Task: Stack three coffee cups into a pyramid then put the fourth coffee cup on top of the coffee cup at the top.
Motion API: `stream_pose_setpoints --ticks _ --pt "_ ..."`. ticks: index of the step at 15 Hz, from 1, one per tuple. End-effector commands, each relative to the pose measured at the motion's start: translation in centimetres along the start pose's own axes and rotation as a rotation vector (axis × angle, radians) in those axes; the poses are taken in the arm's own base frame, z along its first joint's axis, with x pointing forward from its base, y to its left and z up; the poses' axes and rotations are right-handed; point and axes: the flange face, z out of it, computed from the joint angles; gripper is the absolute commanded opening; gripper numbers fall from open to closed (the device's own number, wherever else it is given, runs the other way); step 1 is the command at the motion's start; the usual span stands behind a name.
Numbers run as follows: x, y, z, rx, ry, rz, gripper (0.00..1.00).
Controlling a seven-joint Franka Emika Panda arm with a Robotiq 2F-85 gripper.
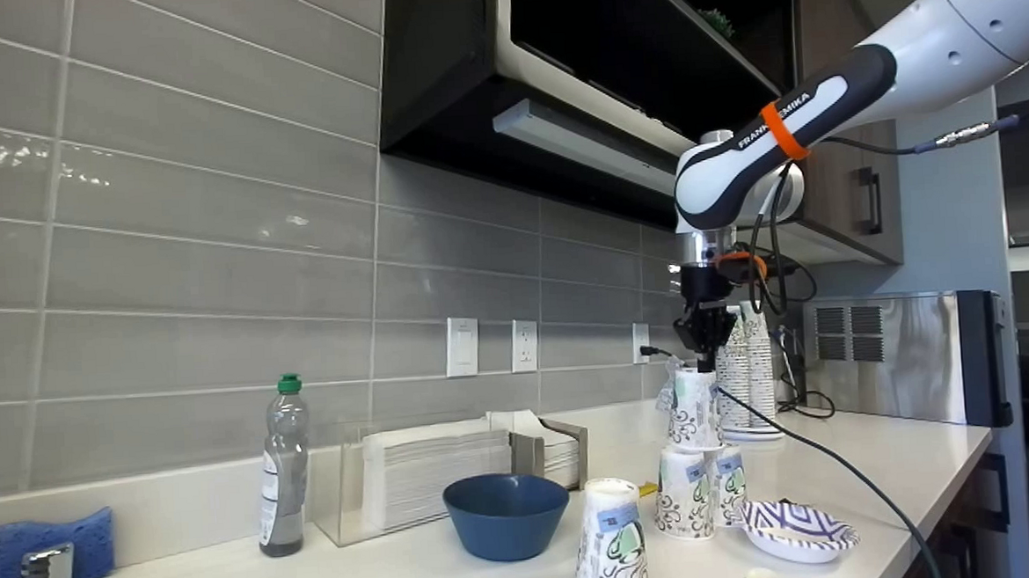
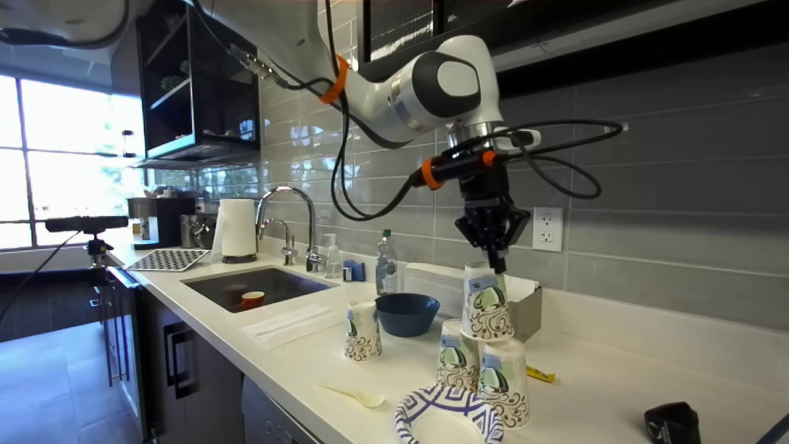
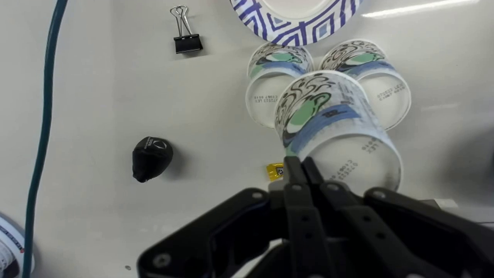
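Note:
Two white, blue-patterned coffee cups stand upside down side by side: one cup [image 1: 684,496] [image 2: 457,364] [image 3: 266,96] and a second cup [image 1: 729,487] [image 2: 505,388] [image 3: 386,92]. The coffee cup at the top [image 1: 695,412] [image 2: 487,308] [image 3: 328,112] is upside down across them, at or just above their tops; contact is unclear. My gripper [image 1: 705,365] [image 2: 497,264] [image 3: 300,159] points down and is shut on the upper rim of this cup, one finger outside, the other inside the recessed base. The fourth coffee cup [image 1: 613,548] [image 2: 362,333] stands upside down apart, near the bowl.
A patterned paper plate [image 1: 799,534] [image 2: 410,414] [image 3: 297,36] lies close to the two lower cups. A dark-blue bowl [image 1: 506,523] [image 2: 407,317], soap bottle [image 1: 284,468], napkin holder [image 1: 436,469] and tall cup stacks [image 1: 747,382] line the wall. A spoon [image 2: 363,398] lies in front.

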Motion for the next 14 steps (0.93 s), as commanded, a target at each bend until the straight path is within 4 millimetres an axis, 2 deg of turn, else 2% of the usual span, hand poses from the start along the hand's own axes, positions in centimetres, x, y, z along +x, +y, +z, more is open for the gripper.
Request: stream_pose_setpoints --ticks 1,6,10,14 --pt "0.3 1.5 -1.3 -0.021 0.015 0.016 0.35" --pt "0.3 2.4 -1.8 -0.006 0.016 0.032 0.69" --pt "0.0 1.8 -2.6 0.012 0.021 0.026 0.98" --pt "-1.3 -1.1 -4.5 0.042 0.015 -0.018 1.0"
